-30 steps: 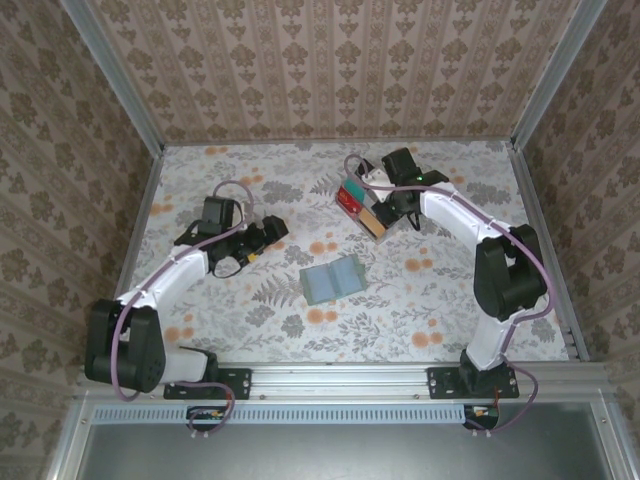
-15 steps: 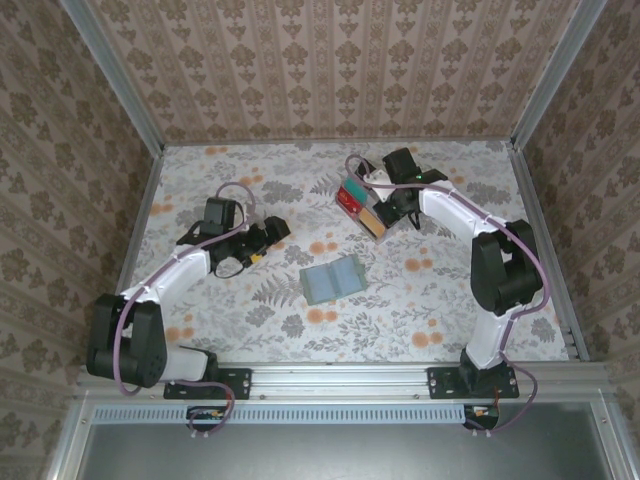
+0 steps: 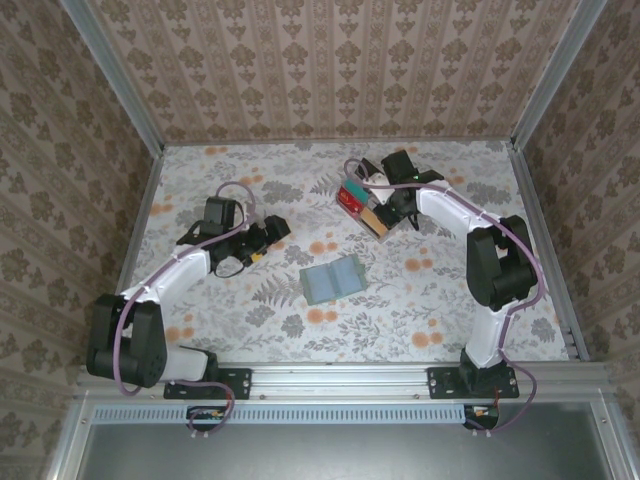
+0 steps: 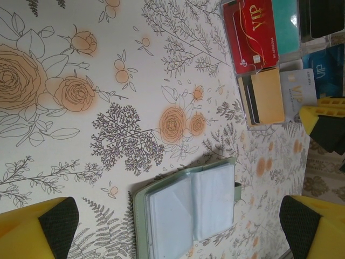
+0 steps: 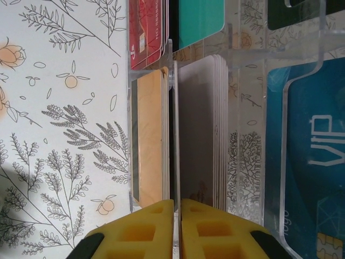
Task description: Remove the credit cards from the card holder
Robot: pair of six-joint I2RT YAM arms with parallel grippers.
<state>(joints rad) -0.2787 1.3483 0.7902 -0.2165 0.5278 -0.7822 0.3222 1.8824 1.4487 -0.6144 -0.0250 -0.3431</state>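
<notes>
card holder (image 4: 186,213) lies open and flat on the worktop (image 4: 64,135), nearest the bases. Its pockets look pale and empty to me, so extraction is done or close. A whitish card left in a sleeve wouldn't show, though.

left fingers (image 4: 51,224) are spread wide with nothing in them, just far-left of the holder and not touching it.

Beyond the holder, far-right of it, the credit cards (image 4: 250,35) are sorted in a clear tray (image 5: 245,81): red, teal, tan-orange, whitish, blue, black.

right fingers (image 5: 148,229) are pressed nearly together at the end of the divider (image 5: 173,108) between the tan-orange and whitish stacks. Can't tell if a thin card edge is pinched.

Risks:
- If the fingers pull out while caught on the divider, the tray drags or tips and the stacks spill back toward the holder.
- A sideways move there knocks the neighbouring stacks out of their slots.
</notes>
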